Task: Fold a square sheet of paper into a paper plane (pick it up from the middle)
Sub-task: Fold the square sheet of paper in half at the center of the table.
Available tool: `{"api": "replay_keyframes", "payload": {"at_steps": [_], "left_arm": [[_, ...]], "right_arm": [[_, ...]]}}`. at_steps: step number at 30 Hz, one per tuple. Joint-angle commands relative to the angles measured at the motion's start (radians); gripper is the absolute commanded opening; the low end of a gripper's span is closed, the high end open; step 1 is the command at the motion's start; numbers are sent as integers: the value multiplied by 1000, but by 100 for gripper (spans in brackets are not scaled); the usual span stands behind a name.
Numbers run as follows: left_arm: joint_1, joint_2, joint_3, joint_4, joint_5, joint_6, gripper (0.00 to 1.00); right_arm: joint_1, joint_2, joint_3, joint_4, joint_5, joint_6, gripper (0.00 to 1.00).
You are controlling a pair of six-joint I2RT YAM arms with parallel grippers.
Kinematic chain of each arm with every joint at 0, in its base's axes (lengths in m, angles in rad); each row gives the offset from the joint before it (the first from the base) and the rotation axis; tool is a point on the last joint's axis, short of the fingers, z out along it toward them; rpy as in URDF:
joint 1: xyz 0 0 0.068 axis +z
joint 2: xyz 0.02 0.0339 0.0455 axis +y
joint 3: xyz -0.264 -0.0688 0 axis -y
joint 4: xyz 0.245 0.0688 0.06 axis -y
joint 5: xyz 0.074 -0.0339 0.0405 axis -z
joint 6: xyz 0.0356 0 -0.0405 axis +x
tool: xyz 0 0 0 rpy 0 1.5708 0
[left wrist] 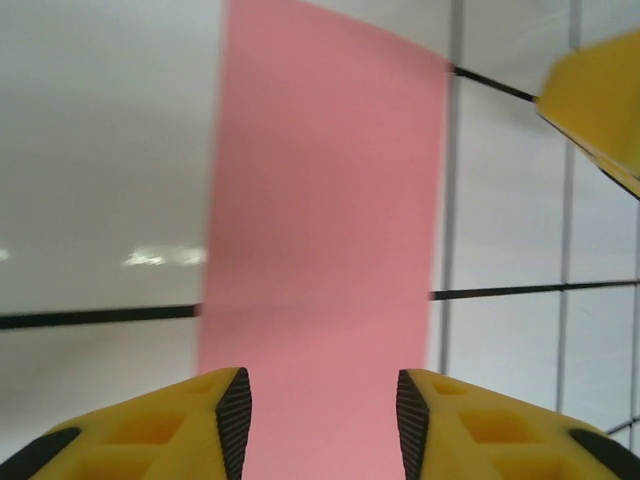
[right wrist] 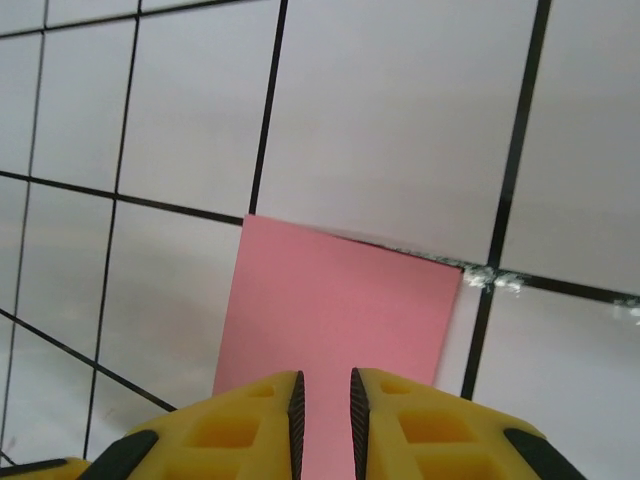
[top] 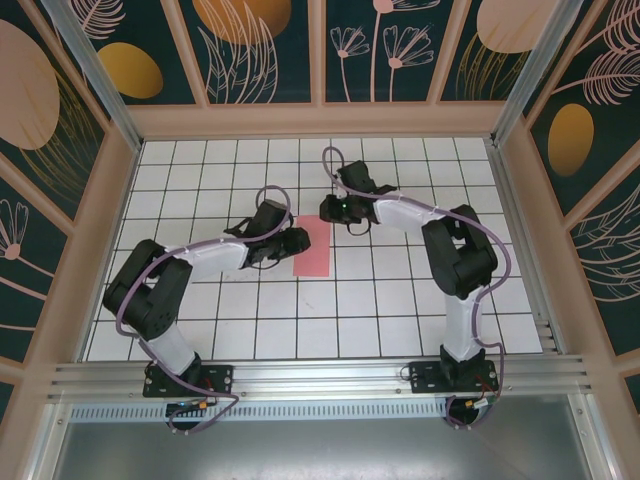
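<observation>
The salmon-pink sheet of paper (top: 314,250) lies flat on the white grid table as a narrow rectangle, about one tile wide and two long. My left gripper (top: 298,243) sits low at its left long edge. In the left wrist view the left gripper (left wrist: 323,412) is open, with the paper (left wrist: 320,200) stretching away under the gap and nothing pinched. My right gripper (top: 328,210) is over the paper's far short end. Its jaws (right wrist: 327,415) stand a narrow gap apart above the paper (right wrist: 340,300), holding nothing. A yellow fingertip (left wrist: 600,95) of the right gripper pokes in at the left wrist view's upper right.
The grid table (top: 400,320) is boxed in by wooden-framed walls (top: 320,120) on three sides. An aluminium rail (top: 320,375) carrying both arm bases runs along the near edge. A scuffed white mark (right wrist: 490,275) sits on a grid line by the paper's far corner.
</observation>
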Motion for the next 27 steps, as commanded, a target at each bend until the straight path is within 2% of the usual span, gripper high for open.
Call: {"api": "replay_keyframes", "payload": {"at_steps": [1,9,16,21,27], "left_arm": [[22,-19,-46,5,-16,-48,49],[26,-17,-67,29,61,-47,57],[25,8,-61,52,146,-40,61],[26,18,-60,58,208,-34,63],[23,17,-59,2,225,3,64]], "right_arm": [[15,50,18,-33,33,-24,24],[16,152,116,-65,60,-30,25],[6,185,94,-75,81,-3,25],[-6,183,55,-59,47,40,25],[-39,193,36,-56,36,78,25]]}}
